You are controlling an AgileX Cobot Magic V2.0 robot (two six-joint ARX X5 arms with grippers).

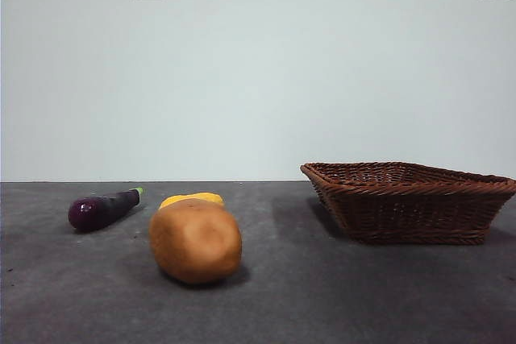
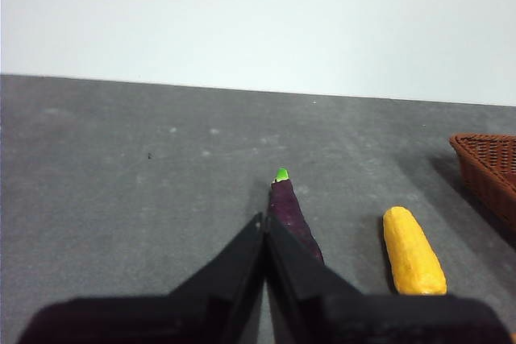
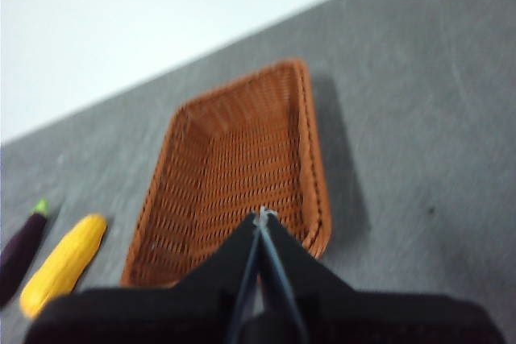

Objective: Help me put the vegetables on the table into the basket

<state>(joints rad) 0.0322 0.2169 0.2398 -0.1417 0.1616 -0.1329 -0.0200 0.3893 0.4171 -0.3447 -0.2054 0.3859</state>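
1. Far left of the dark grey matte table [image 1: 322,296]: slim glossy dark-purple eggplant w/ green stem [image 1: 102,209], lying flat towards the back edge.
2. Next right: large rounded tan-brown potato [image 1: 196,241], nearer the front edge. Just behind it, small yellow-orange veg, corn-like [image 1: 192,198], mostly hidden in the front view, plain in the left wrist view [image 2: 413,251].
3. Right side: shallow rectangular dark-brown woven wicker basket [image 1: 411,203], well apart from all three veg. Nothing in it.
4. Left gripper [image 2: 264,227] is held back from the eggplant, jaws pressed together, holding nothing.
5. Right gripper [image 3: 260,219] is held back short of the basket, jaws together too, empty.
6. Step in hand, I'd say: the very start, no veg picked yet.
7. Next move prob. calls for the left gripper to spread its jaws, drop onto the eggplant across its narrow width, clamp, then carry it rightwards to the basket. Glossy skin could slip, so grip mid-body.
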